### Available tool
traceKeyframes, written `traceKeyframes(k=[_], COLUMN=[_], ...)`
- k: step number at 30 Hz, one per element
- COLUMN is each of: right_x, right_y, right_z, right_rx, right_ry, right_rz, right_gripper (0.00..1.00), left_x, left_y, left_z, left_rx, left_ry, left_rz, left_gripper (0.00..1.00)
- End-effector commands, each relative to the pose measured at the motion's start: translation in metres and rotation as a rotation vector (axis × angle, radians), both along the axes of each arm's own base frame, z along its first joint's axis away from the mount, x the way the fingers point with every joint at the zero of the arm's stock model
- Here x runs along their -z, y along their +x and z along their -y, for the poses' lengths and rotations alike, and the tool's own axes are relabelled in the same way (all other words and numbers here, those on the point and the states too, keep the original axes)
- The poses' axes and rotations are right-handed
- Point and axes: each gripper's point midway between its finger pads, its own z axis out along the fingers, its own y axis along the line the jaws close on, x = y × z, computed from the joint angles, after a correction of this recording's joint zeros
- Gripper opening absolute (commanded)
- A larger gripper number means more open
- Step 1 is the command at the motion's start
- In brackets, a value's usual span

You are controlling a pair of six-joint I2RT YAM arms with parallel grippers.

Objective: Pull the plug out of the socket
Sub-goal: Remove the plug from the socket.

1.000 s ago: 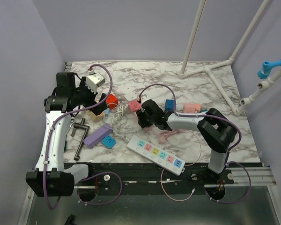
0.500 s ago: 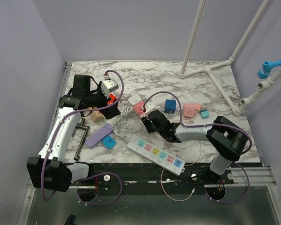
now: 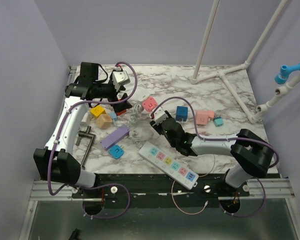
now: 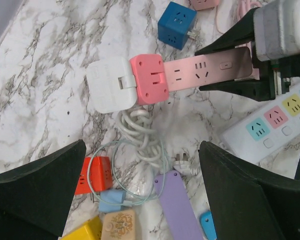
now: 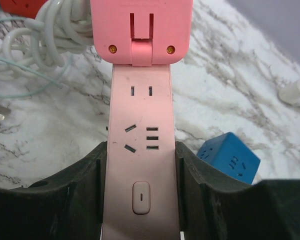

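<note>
A pink power strip (image 5: 141,125) is held up above the marble table with a pink cube plug (image 5: 141,30) seated on its far end. My right gripper (image 5: 140,192) is shut on the strip's switch end; in the top view it (image 3: 163,122) sits just near-right of the plug (image 3: 149,104). The left wrist view shows the strip (image 4: 205,72), the pink plug (image 4: 149,80) and a white adapter (image 4: 110,84) joined to the plug. My left gripper (image 4: 140,195) is open and empty, hovering over a coil of white cable (image 4: 140,131), left of the plug (image 3: 121,102).
A white strip with coloured sockets (image 3: 168,163) lies near the front edge. A purple strip (image 3: 115,137), red cube (image 4: 94,175), yellow cube (image 3: 97,111), tan cube (image 3: 105,121), blue cube (image 3: 181,112) and pink adapters (image 3: 204,117) lie around. A white pipe frame (image 3: 225,75) stands at the back right.
My left gripper has swung away from me and to the right, towards the pink plug. My right arm has shifted the pink strip, moving the plug slightly away from me.
</note>
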Motion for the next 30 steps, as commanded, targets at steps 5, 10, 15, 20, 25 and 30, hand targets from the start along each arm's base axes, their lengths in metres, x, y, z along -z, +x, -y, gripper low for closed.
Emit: traceKeyframes(k=[5, 10, 15, 20, 25, 30], right_x=[-0.110, -0.107, -0.100, -0.104, -0.111, -0.116], right_y=[-0.013, -0.025, -0.036, -0.040, -0.042, -0.046], right_z=[-0.021, -0.019, -0.021, -0.030, -0.035, -0.038], right_rx=[-0.003, 0.020, 0.015, 0.002, 0.005, 0.001], right_ry=[0.102, 0.026, -0.037, -0.043, -0.044, -0.067], right_rz=[0.365, 0.449, 0.498, 0.522, 0.550, 0.582], right_gripper=[0.01, 0.01, 0.01, 0.01, 0.01, 0.01], left_x=[-0.003, -0.007, -0.004, -0.004, 0.009, 0.020], left_y=[0.004, 0.004, -0.004, -0.022, -0.030, -0.026], left_z=[0.006, 0.003, -0.002, 0.008, 0.014, 0.017], left_rx=[0.099, 0.151, 0.213, 0.297, 0.332, 0.312], left_ry=[-0.134, -0.250, -0.270, -0.312, -0.283, -0.229], left_rz=[-0.097, -0.237, -0.291, -0.351, -0.309, -0.179], left_gripper=[0.99, 0.98, 0.99, 0.98, 0.98, 0.98])
